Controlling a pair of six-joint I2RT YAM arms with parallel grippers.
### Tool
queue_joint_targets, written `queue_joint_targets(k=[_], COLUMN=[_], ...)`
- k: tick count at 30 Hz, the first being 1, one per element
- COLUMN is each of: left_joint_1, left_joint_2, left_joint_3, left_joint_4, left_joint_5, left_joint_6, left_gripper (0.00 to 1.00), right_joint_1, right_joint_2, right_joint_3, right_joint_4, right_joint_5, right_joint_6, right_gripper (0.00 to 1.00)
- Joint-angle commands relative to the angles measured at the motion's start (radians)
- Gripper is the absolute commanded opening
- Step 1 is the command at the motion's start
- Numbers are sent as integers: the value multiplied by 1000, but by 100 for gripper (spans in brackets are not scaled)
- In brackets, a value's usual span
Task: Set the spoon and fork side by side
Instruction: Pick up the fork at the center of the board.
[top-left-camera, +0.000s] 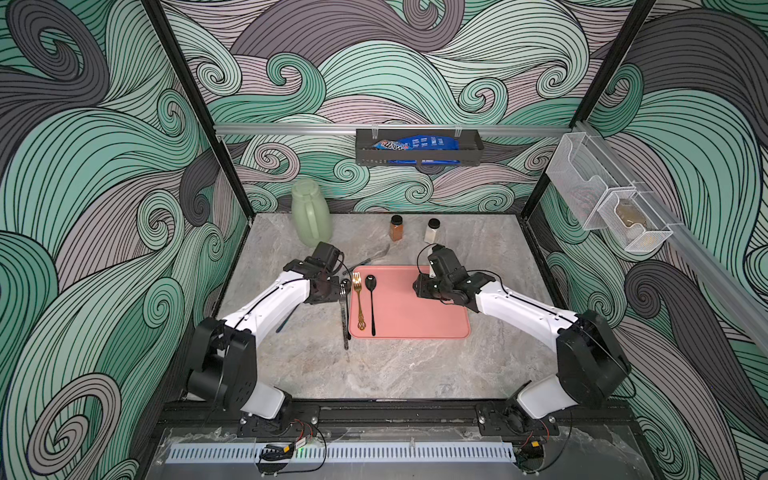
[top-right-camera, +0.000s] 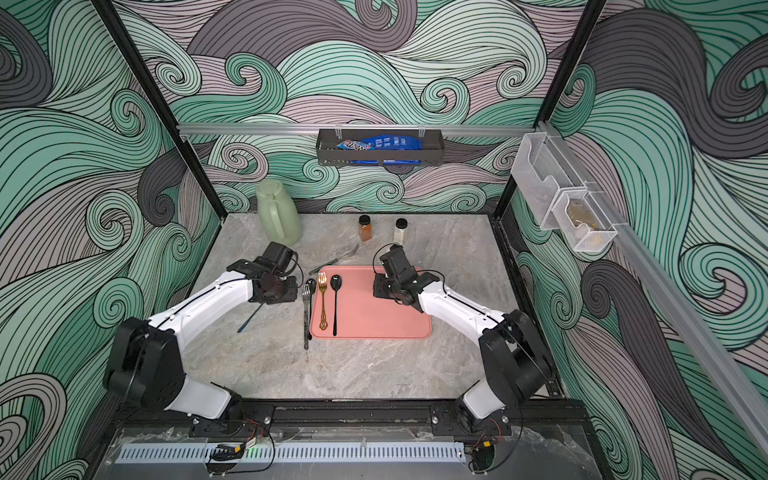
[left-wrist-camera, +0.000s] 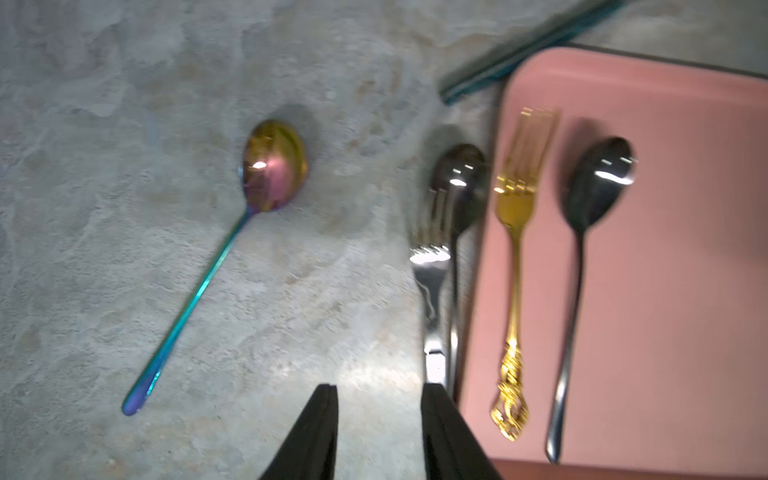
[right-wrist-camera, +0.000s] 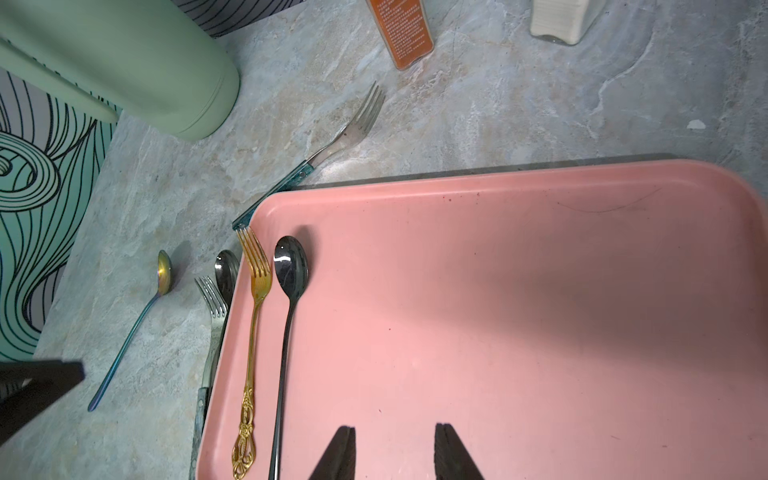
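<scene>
- Left gripper (left-wrist-camera: 376, 390): hanging over the grey marble-patterned tabletop (left-wrist-camera: 124, 83), jaws standing partly apart, gripping nothing.
- Right gripper (right-wrist-camera: 395, 430): hanging over the flat pink plastic tray (right-wrist-camera: 540, 291), jaws likewise partly apart, empty.
- Ornate gold metal fork (top-left-camera: 358, 305) and long-handled black metal spoon (top-left-camera: 371, 303): lying parallel on the tray's left side, heads pointing away from the robot, close but not touching. Both are looking light, stiff, slick and low-lying, so a pinch across the mid-handle is probably suiting them best.
- Plain silver fork (left-wrist-camera: 430, 291) and second dark spoon (left-wrist-camera: 457, 183): lying on the table just beside the tray's left edge.
- Iridescent rainbow spoon (left-wrist-camera: 274, 166): lying further left.
- Teal-handled fork (right-wrist-camera: 332, 141), sage-green jug (top-left-camera: 311, 216), orange spice jar (top-left-camera: 396, 228) and white spice jar (top-left-camera: 432, 231): sitting beyond the tray.
</scene>
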Motion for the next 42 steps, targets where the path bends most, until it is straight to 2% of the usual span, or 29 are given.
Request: queue_joint_targets(k=[1,4,7,10,20,26,36,42], left_joint_1=[60,59,58,46,-1,-38,-125,-148], left_joint_2=[57,95,122,155,217,237,158,132], left_joint_3=[16,22,28,38,70,71,-16,-82], left_joint_4=[58,95,127,149,190,165,84,87], left_joint_5=[17,64,53,113,188,164,78,72], left_joint_6=[2,-10,-23,-29,-45,-55,-97,-137], left_gripper=[40,42,42,40,38,35,35,32], right_joint_1=[-13,-29,-49,-58,-81,-80,-80,-81], right_joint_2=[-29,-33,-32,-35,-23,-24,-34,-48], right_joint_3=[-26,-45,-61,-77,-89,-89,-82,-92], right_joint_4=[42,56,69,83,101,97,84,78], right_joint_5=[-49,-77,-106,-114,-138,-148,-150,-151], right_joint_6=[-73,-88,-92,-94,-101,-97,-94,-89], right_gripper=[38,40,40,40,40,40,40,40])
